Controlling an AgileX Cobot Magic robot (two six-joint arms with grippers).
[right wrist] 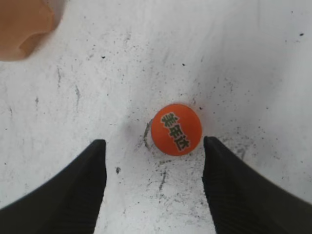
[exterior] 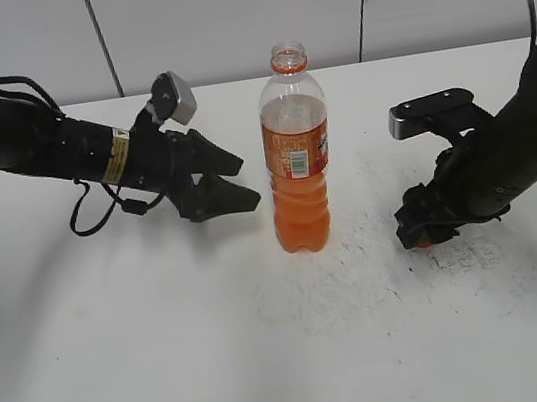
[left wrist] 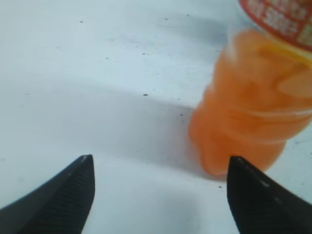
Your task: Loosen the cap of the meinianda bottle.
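The meinianda bottle (exterior: 296,151) stands upright on the white table, its mouth bare with only the orange neck ring. Its base shows in the left wrist view (left wrist: 246,119) and at the top left corner of the right wrist view (right wrist: 22,27). The orange cap (right wrist: 176,129) lies flat on the table, top up, with dark-and-yellow characters on it. My right gripper (right wrist: 153,146) is open just above the table, its fingers apart on either side just short of the cap; in the exterior view it (exterior: 424,228) is low at the right. My left gripper (exterior: 230,181) is open and empty left of the bottle (left wrist: 161,163).
The white table (exterior: 272,362) carries dark scuff marks around the cap (right wrist: 161,185). A grey panelled wall (exterior: 221,16) stands behind the table's back edge.
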